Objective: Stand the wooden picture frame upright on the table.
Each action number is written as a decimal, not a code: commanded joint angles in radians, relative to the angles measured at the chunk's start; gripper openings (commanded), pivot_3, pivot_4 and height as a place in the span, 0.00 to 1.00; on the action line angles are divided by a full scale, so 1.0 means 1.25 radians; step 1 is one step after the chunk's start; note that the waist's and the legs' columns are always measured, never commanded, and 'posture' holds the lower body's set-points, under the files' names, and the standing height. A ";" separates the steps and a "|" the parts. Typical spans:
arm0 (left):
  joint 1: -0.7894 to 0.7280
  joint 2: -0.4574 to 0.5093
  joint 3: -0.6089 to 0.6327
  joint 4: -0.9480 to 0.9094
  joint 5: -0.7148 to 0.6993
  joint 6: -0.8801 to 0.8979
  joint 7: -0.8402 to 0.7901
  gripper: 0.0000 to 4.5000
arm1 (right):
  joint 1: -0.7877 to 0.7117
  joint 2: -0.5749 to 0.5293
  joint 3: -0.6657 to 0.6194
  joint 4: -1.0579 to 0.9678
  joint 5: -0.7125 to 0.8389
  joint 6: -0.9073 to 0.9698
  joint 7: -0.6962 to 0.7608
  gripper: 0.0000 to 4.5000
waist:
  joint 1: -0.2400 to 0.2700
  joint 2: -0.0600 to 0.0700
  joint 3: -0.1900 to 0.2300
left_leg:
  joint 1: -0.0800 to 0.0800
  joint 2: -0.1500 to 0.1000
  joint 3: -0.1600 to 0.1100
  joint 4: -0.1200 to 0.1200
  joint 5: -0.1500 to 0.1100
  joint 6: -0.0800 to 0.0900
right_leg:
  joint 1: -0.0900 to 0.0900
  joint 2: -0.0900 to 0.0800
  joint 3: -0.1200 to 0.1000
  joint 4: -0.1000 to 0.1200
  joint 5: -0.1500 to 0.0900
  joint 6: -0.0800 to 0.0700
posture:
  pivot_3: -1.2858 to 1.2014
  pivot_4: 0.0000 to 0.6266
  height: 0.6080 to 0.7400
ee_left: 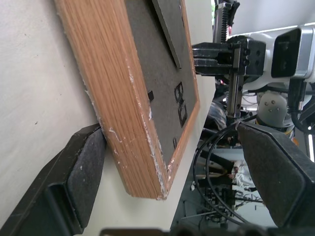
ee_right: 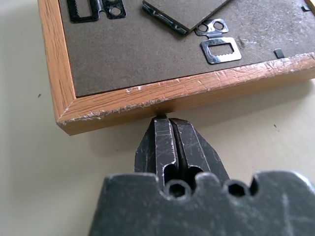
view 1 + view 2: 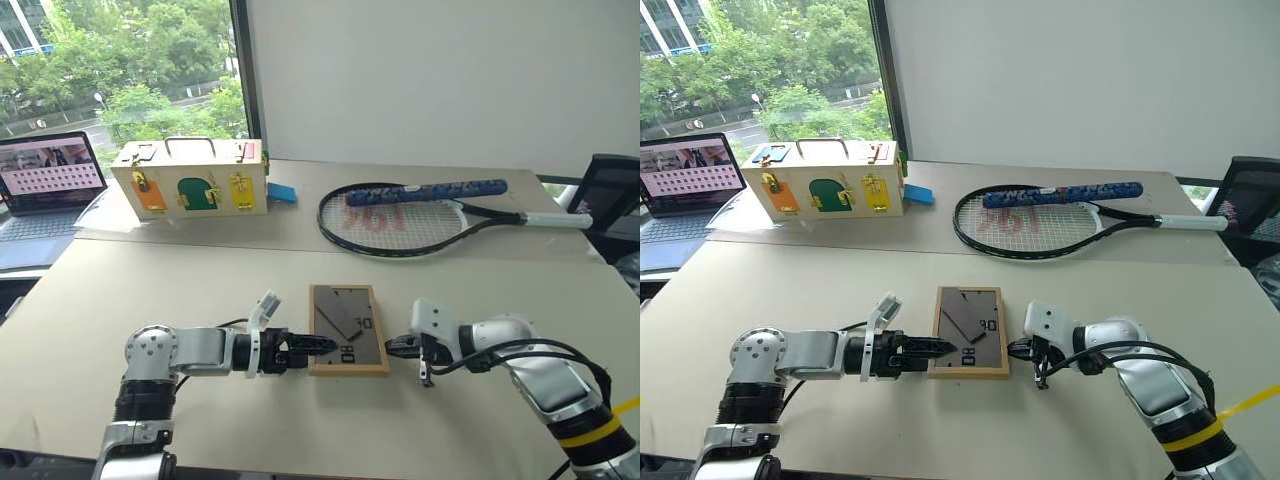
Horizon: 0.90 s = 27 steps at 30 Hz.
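One wooden picture frame (image 3: pixel 348 329) lies flat between spread left gripper (image 3: pixel 318 344) and clenched right gripper (image 3: pixel 395 346)

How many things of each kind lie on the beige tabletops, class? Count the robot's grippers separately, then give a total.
Small light-wood picture frame, lying back-up: 1
Cream wooden box with coloured latched doors: 1
Black-rimmed tennis racket with white grip: 1
Blue patterned tube resting on the racket: 1
Small blue block: 1
Open laptop: 1
Black two-fingered grippers: 2 (left, right)
Total: 8
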 commanded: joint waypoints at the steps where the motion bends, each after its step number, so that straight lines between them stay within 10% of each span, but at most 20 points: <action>1: 0.015 -0.007 -0.030 -0.002 -0.048 -0.041 0.049 0.99 | -0.001 0.003 0.004 -0.044 0.001 0.008 -0.006 0.00 | 0.002 0.000 0.000 | 0.000 0.000 0.000 0.000 0.000 0.000 | 0.000 0.000 0.000 0.000 0.000 0.000 | 0.52 0.24 0.85; 8: 0.011 0.064 -0.017 0.003 -0.155 -0.111 0.080 0.85 | 0.010 -0.014 0.000 -0.045 -0.002 0.011 -0.010 0.00 | 0.001 0.000 0.000 | 0.000 0.000 0.000 0.000 0.000 0.000 | 0.000 0.000 0.000 0.000 0.000 0.000 | 0.52 0.24 0.85; 15: 0.002 0.094 -0.061 -0.008 -0.245 -0.166 0.073 0.29 | 0.006 -0.011 0.003 -0.043 -0.001 0.015 -0.016 0.00 | -0.002 0.000 0.000 | 0.000 0.000 0.000 -0.001 0.000 0.000 | 0.000 0.000 0.000 0.000 0.000 0.000 | 0.52 0.24 0.85; 27: -0.029 0.096 -0.070 0.005 -0.254 -0.197 0.003 0.26 | 0.008 -0.033 -0.035 -0.050 0.013 0.031 -0.025 0.00 | 0.000 0.000 0.000 | 0.000 0.000 0.000 -0.001 0.000 0.000 | 0.000 0.000 0.000 -0.001 0.000 0.000 | 0.52 0.24 0.85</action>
